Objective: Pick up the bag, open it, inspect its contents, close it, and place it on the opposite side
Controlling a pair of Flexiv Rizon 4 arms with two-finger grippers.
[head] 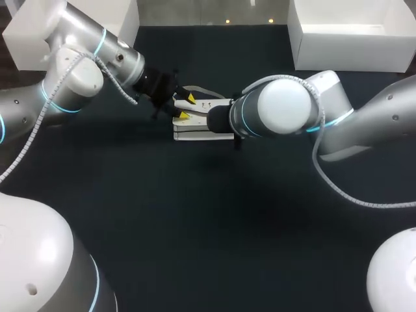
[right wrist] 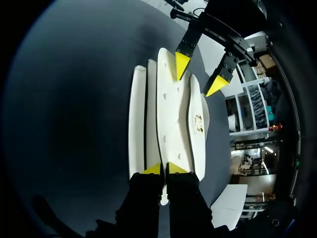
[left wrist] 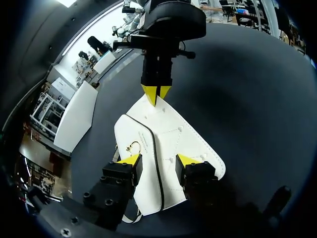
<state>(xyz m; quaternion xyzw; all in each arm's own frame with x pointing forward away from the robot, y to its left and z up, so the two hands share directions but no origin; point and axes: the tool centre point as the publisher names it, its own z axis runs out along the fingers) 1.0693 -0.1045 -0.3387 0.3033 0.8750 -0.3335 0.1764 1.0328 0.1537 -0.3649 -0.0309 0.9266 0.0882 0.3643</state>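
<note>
Right end effector [right wrist: 165, 168] pinching the white bag [right wrist: 171, 114] by one end edge, tips nearly together | left end effector [left wrist: 158, 159] spread wide over the bag's opposite end | head view hides the right tips behind that arm's wrist; both wrist views show them | bag on table [head: 130, 214], arms meeting over it from either side

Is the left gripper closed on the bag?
No, the left gripper is open, its two yellow tips standing well apart at the white bag.

Overhead light (lamps mirrored at far edge), dark table [head: 195, 247] dim; soft shadows, white bag [head: 195, 129] bright
</note>
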